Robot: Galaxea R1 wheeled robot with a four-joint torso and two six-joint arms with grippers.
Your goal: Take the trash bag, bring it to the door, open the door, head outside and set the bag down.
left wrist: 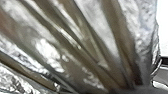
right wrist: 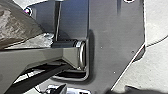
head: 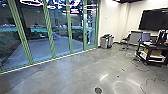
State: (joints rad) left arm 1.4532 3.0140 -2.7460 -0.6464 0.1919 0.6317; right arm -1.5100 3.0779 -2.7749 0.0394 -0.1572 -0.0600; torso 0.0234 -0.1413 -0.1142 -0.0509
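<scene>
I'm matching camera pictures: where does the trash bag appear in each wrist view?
Left wrist view: the trash bag, close up, its folds drawing together.
Right wrist view: the bag, beside the jointed bar, its edge against the dark plate.
Shared landmark: its shiny, creased plastic.

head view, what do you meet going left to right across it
tall glass panels in green frames → grey boxy bin with a dark top → black wheeled cart with shelves
</scene>
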